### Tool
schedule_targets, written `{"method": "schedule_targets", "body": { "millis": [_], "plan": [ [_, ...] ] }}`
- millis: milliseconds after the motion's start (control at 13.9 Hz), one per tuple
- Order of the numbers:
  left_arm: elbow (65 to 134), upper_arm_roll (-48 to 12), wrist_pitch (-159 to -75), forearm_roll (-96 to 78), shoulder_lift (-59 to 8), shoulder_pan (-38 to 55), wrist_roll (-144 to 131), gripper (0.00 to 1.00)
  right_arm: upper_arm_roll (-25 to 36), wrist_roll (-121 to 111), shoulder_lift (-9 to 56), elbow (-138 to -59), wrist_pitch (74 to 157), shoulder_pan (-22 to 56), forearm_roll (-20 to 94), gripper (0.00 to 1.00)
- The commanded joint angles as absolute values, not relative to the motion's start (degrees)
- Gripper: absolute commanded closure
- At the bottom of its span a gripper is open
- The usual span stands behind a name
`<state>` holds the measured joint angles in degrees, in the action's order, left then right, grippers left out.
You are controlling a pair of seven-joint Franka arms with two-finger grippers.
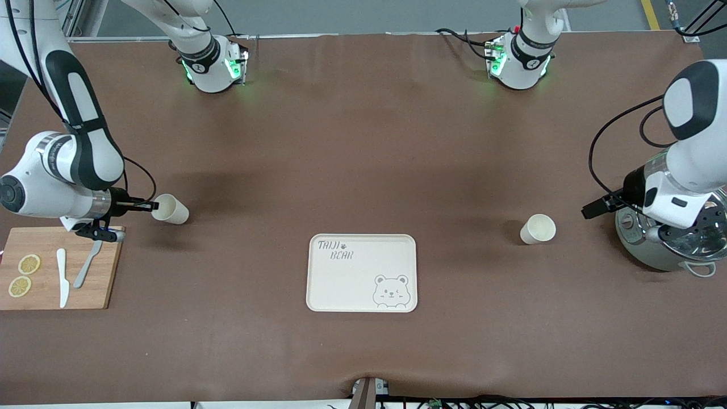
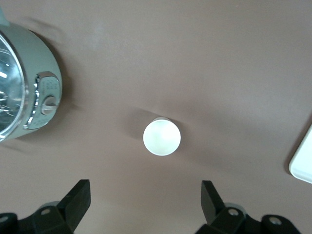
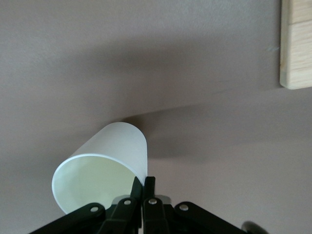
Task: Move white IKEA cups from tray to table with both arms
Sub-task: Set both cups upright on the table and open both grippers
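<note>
- The right gripper (image 1: 149, 205), a small dark two-finger tool, is pinching the rim of a plain cream-white tapered cup (image 1: 170, 208) at the right arm's end of the brown-covered table (image 1: 363, 142); its fingertips (image 3: 144, 187) are pressed together on the cup wall at the rim.
- This gripped cup is tilting, its open mouth turned toward the gripper, and whether its base is touching the table I cannot tell.
- Just beside and below this gripper a light wooden cutting board (image 1: 57, 270) is lying, carrying two lemon slices (image 1: 24, 275), a white knife (image 1: 62, 277) and a pale grey knife.
- The left gripper (image 1: 593, 209) is hanging over the table at the left arm's end, its fingers (image 2: 78, 197) spread wide and holding nothing.
- The second cream-white cup (image 1: 538, 229) is standing upright on the table near this gripper, apart from its fingers, mouth up.
- The left arm's wrist is sitting above a grey-green pot with a glass lid (image 1: 670, 244).
- A cream rectangular tray with a bear drawing (image 1: 362, 272) is lying between the two cups, nearer the front camera, bare.
</note>
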<state>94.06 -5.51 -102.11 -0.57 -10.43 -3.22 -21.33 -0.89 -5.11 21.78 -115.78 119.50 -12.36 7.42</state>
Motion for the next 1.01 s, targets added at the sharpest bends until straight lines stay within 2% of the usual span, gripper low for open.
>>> {"method": "schedule_targets", "body": {
  "millis": [0, 72, 144, 215, 503, 574, 790, 933],
  "plan": [
    [86.9, -5.7, -95.5, 0.2, -10.9, -3.6, -19.1, 0.0, -0.9, -5.6, 21.7, -116.1, 119.7, -12.7, 7.1, 0.78],
    [85.7, -5.7, -94.1, 0.1, -10.9, -3.5, -19.1, 0.0, -0.9, -5.5, 21.6, -115.9, 119.1, -12.6, 7.1, 0.61],
    [84.8, -5.8, -92.7, 0.1, -10.4, -3.5, -19.1, 0.0, -0.9, -5.5, 21.4, -115.2, 117.3, -12.4, 7.1, 0.35],
    [84.2, -5.8, -91.7, 0.1, -9.8, -3.6, -18.7, 0.0, -1.0, -5.1, 21.4, -113.0, 114.3, -12.4, 7.1, 0.02],
    [84.1, -5.1, -90.3, -0.2, -6.5, -5.4, -10.6, 0.0, -1.3, -5.1, 21.7, -99.8, 95.9, -12.0, 7.4, 0.0],
    [84.1, -5.3, -90.1, -0.2, -6.2, -5.9, -10.5, 0.0, -1.5, -5.6, 22.0, -96.7, 93.5, -11.9, 7.6, 0.0],
    [83.9, -5.1, -88.9, 0.0, -4.5, -5.9, -10.1, 0.0, -2.9, -5.7, 23.5, -93.2, 93.3, -11.9, 6.5, 0.0],
    [84.0, -5.1, -88.9, -0.2, -3.3, -6.1, -10.1, 0.0, -2.9, -5.6, 24.3, -86.4, 92.6, -12.0, 6.5, 0.0]
  ]
}}
